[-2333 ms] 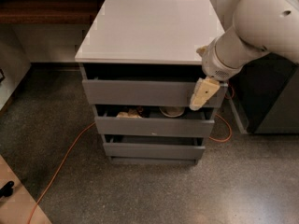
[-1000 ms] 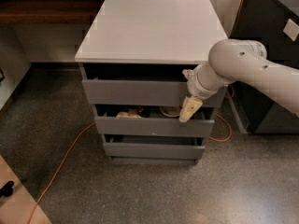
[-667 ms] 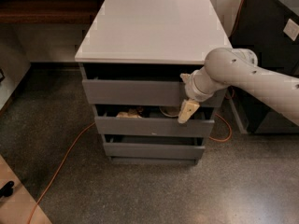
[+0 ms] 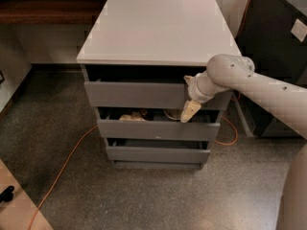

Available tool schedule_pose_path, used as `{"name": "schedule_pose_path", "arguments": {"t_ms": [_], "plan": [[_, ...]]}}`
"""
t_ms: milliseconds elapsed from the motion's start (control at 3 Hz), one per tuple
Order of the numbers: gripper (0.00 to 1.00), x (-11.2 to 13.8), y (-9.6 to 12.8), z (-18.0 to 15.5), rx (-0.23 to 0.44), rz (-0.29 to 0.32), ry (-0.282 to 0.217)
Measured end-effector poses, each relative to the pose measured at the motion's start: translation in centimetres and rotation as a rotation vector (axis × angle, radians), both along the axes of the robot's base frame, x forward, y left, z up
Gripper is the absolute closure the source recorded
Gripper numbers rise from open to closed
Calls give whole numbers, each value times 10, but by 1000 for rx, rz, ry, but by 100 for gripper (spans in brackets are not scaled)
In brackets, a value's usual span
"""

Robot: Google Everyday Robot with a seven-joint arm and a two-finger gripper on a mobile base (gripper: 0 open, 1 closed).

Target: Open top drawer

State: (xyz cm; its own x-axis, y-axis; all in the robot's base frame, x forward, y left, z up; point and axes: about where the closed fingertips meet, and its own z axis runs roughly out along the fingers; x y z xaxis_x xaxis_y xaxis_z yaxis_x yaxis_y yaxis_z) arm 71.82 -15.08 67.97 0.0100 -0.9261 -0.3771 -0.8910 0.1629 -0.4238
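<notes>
The top drawer (image 4: pixel 139 95) is the uppermost flat grey front under the white cabinet top (image 4: pixel 153 28), with a dark gap above it. My gripper (image 4: pixel 190 111), cream-coloured and pointing down, hangs in front of the drawer's right part at its lower edge. The pale arm (image 4: pixel 249 87) reaches in from the right. Below are the middle drawer (image 4: pixel 158 129), slightly open with pale items showing inside, and the bottom drawer (image 4: pixel 158 153).
An orange cable (image 4: pixel 62 164) runs over the speckled floor at the left and loops behind the cabinet's right side. A dark cabinet (image 4: pixel 273 42) stands close on the right. A wooden shelf (image 4: pixel 48 8) runs along the back left.
My gripper has moved left and well down, from the top drawer's right edge to a spot further in along its lower edge. The drawers have not moved.
</notes>
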Motion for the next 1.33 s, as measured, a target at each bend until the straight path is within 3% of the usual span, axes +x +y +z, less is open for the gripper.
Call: {"name": "schedule_pose_path", "arguments": {"t_ms": [333,1000,1333], "plan": [[1,33,-3,-9,36,-21,-24],[47,57,-5,-9,71,-49,-26],[69,53,-6,-6,84,-54,-28]]}}
